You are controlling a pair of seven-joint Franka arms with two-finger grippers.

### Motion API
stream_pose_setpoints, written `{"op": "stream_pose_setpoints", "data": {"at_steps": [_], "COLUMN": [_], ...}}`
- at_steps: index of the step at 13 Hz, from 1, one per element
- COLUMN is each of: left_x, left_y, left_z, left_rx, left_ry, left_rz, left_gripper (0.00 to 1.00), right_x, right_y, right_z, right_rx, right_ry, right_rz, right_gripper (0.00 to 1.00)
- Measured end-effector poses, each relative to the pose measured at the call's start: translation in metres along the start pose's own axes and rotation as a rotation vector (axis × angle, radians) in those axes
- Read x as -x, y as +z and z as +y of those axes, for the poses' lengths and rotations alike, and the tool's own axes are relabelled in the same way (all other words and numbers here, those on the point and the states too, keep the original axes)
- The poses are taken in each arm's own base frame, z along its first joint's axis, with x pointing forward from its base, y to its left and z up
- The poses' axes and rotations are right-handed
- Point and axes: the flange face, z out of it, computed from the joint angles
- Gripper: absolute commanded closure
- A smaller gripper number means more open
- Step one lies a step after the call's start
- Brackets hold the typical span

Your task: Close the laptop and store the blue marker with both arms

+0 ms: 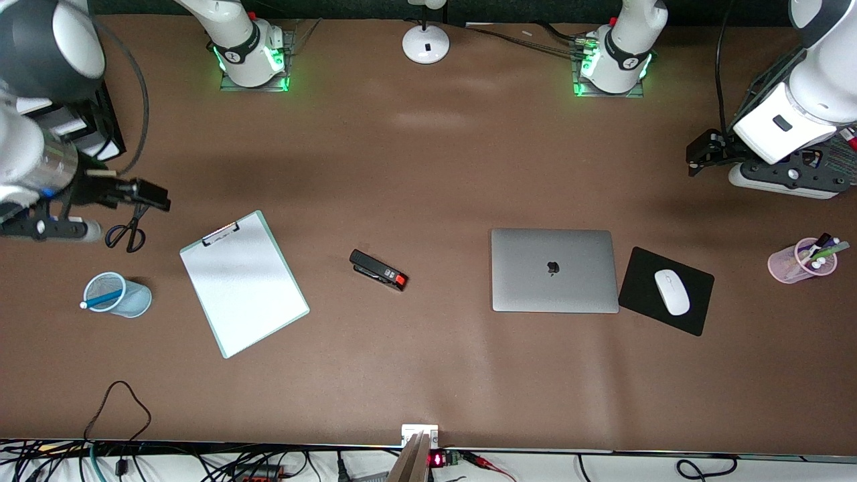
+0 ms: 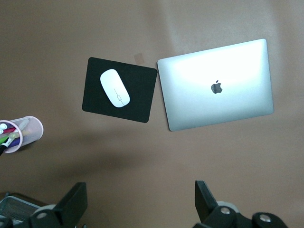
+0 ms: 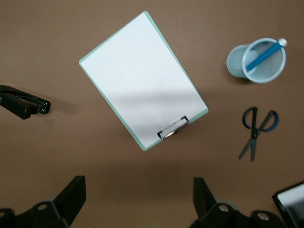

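Note:
The laptop (image 1: 553, 270) lies closed on the brown table, lid up with the dark apple logo showing; it also shows in the left wrist view (image 2: 216, 85). The blue marker (image 1: 104, 298) stands slanted in a light-blue mesh cup (image 1: 134, 301) at the right arm's end of the table, white end up; the right wrist view shows the marker (image 3: 263, 56) in the cup (image 3: 236, 64) too. My left gripper (image 1: 699, 157) is open and empty, up in the air at the left arm's end (image 2: 140, 204). My right gripper (image 1: 148, 194) is open and empty, over the scissors (image 3: 138, 202).
A white clipboard (image 1: 244, 282) and a black stapler (image 1: 378, 270) lie mid-table. Scissors (image 1: 127, 234) lie near the blue cup. A black mouse pad (image 1: 639, 268) with a white mouse (image 1: 671, 292) lies beside the laptop. A pink cup of pens (image 1: 800, 262) stands at the left arm's end.

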Motion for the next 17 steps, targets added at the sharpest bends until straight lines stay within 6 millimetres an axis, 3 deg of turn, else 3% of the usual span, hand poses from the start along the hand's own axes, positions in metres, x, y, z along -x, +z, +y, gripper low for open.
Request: {"op": "stream_pose_setpoints", "data": {"at_steps": [5, 8, 17], "left_x": [0.000, 0.000, 0.000], "left_y": [0.000, 0.000, 0.000], "left_z": [0.002, 0.002, 0.002], "left_rx": [0.000, 0.001, 0.001], "left_ry": [0.003, 0.003, 0.003], "left_rz": [-0.001, -0.003, -0.005], "left_gripper": [0.00, 0.00, 0.00], "right_x": [0.048, 0.066, 0.064], "right_y": [-0.035, -0.038, -0.052], "right_z": [0.017, 0.021, 0.024], "right_rx": [-0.001, 0.005, 0.003], "right_ry": [0.015, 0.042, 0.065], "right_rz": [0.053, 0.063, 0.091], "right_gripper": [0.00, 0.00, 0.00]}}
